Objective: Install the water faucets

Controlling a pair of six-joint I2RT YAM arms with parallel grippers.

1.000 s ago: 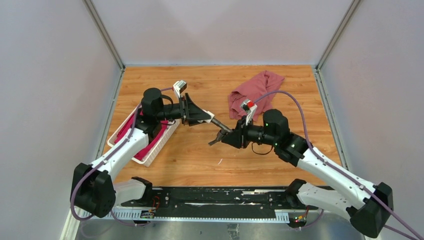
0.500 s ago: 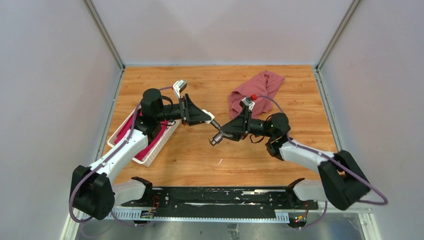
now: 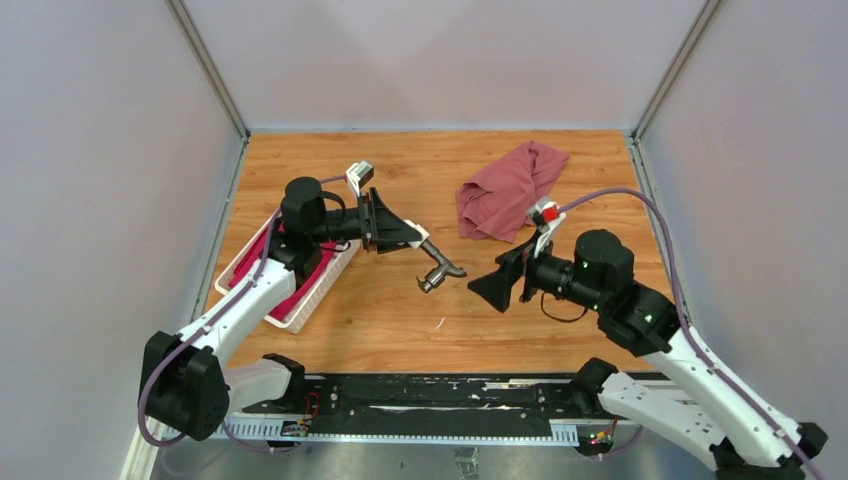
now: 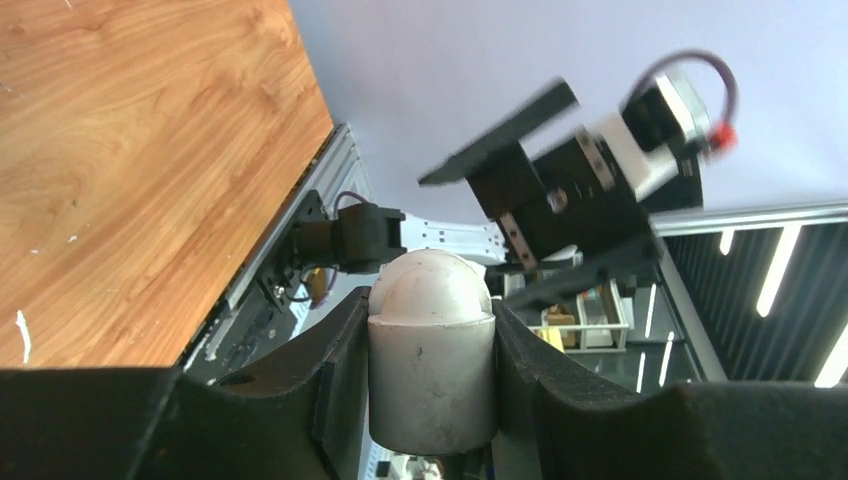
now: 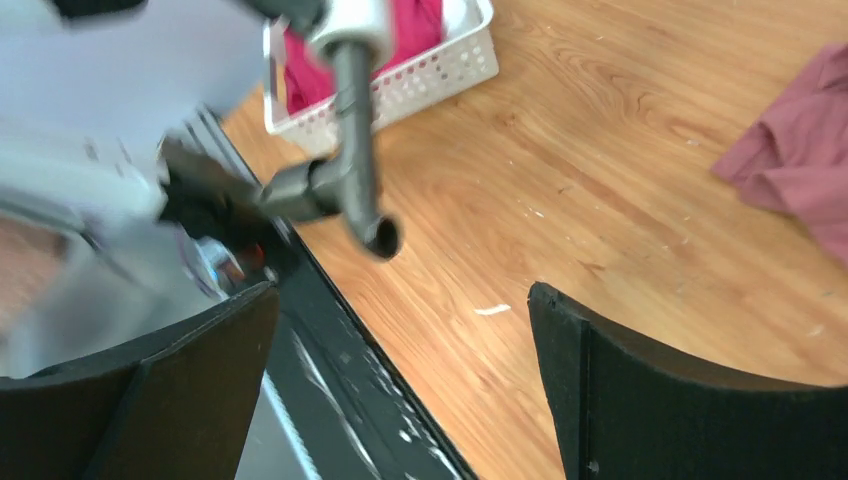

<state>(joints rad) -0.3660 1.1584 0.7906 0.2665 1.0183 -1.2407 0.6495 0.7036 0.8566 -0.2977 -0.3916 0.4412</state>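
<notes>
My left gripper (image 3: 414, 236) is shut on the stubby white fitting (image 4: 430, 360), held out over the middle of the table. The dark grey T-shaped tap (image 3: 438, 268) sticks out of that fitting toward the right and hangs above the wood. In the right wrist view the tap (image 5: 350, 150) runs down from the fitting (image 5: 350, 20) with its side arm pointing left. My right gripper (image 3: 492, 288) is open, a short way right of the tap and apart from it. Its jaws (image 5: 405, 310) stand wide with only table between them.
A dusty-red cloth (image 3: 505, 190) lies crumpled at the back right. A white slatted basket (image 3: 300, 305) with magenta fabric sits at the left under my left arm. The black mounting rail (image 3: 420, 395) runs along the near edge.
My right gripper has opened, let go of the tap and drawn back to the right. The tap stays on the fitting in my left gripper, which has not moved.
</notes>
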